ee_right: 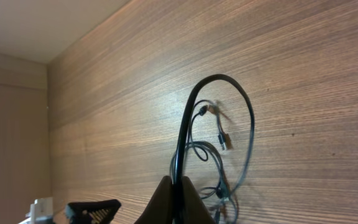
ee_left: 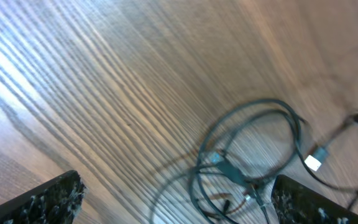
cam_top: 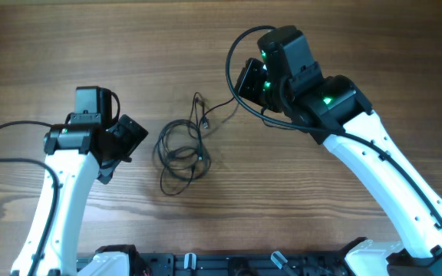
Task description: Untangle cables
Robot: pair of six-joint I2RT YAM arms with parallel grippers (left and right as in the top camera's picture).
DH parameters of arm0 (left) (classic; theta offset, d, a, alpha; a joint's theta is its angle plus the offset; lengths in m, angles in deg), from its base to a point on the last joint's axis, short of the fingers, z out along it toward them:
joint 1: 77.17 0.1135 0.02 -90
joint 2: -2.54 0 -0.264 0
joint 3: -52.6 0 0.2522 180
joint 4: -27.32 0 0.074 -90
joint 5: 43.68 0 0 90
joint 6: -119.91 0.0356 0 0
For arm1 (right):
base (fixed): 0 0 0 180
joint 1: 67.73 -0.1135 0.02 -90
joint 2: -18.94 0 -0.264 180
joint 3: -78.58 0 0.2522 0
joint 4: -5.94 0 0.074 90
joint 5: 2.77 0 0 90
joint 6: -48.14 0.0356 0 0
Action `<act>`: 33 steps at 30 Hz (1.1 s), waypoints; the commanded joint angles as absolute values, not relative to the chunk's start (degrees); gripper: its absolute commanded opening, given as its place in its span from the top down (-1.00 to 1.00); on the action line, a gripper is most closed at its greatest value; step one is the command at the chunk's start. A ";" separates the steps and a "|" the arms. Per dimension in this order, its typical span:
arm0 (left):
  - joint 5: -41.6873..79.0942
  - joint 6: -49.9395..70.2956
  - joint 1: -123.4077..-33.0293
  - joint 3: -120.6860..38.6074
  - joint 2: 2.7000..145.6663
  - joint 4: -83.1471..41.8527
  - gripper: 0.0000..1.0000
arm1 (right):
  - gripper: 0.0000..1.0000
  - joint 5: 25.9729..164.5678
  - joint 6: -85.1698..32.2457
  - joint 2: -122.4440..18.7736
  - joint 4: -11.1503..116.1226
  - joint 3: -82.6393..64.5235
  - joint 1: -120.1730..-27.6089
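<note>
Right gripper (ee_right: 178, 200): jaws closed, pinching one strand of the cables (cam_top: 181, 149). In the right wrist view, the strand rises from the pinch, bends in a narrow arch and drops back to the coil. Two small plug ends (ee_right: 225, 142) show inside that arch, lying on the table (cam_top: 359, 46).

Left gripper (ee_left: 179, 208): jaws wide open, gripping nothing. Both fingers (ee_left: 45, 200) stand at the lower corners of the left wrist view, with part of the coil on the wood ahead of them. One plug there has a pale metal tip.

Cables, overhead view: a loose oval coil lies at mid-table between the two grippers, just beside the left one. Its long axis runs from the near edge toward the far edge. From the far end, a single strand leads off to the robot's right and ends in the closed jaws. The rest of the coil lies flat on the table.
</note>
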State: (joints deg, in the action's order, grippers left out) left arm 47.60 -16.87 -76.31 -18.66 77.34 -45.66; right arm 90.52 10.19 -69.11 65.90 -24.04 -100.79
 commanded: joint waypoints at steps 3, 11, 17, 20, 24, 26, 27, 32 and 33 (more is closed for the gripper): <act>45.92 -16.02 -76.15 -19.14 82.00 -45.36 -0.98 | 0.91 93.14 10.72 -69.46 66.27 -24.37 -100.65; 27.71 1.18 -76.15 -19.14 81.63 -40.70 -1.00 | 0.91 118.73 4.53 -67.56 40.21 -24.54 -100.63; 27.88 1.21 -76.15 -19.14 81.63 -41.71 -1.00 | 0.91 117.93 11.33 -63.52 32.83 -32.41 -96.04; 27.91 1.21 -76.15 -19.14 81.63 -41.55 -1.00 | 0.91 117.03 14.15 -63.17 32.50 -41.26 -92.66; 27.91 1.21 -76.15 -19.14 81.63 -41.51 -1.00 | 0.91 112.18 16.57 -63.17 32.61 -49.53 -90.75; 27.91 1.21 -76.15 -19.14 81.63 -41.51 -1.00 | 0.91 108.59 14.91 -63.17 33.98 -52.50 -90.51; 27.91 1.21 -76.15 -19.14 81.63 -41.51 -1.00 | 0.91 107.02 13.38 -63.17 35.49 -53.35 -90.51; 27.29 1.95 -76.20 -19.14 81.63 -41.40 -1.00 | 0.91 97.07 6.00 -63.82 55.86 -55.06 -90.51; 25.13 3.89 -76.20 -19.14 81.63 -40.81 -1.00 | 0.91 98.12 5.89 -64.30 58.42 -55.06 -90.54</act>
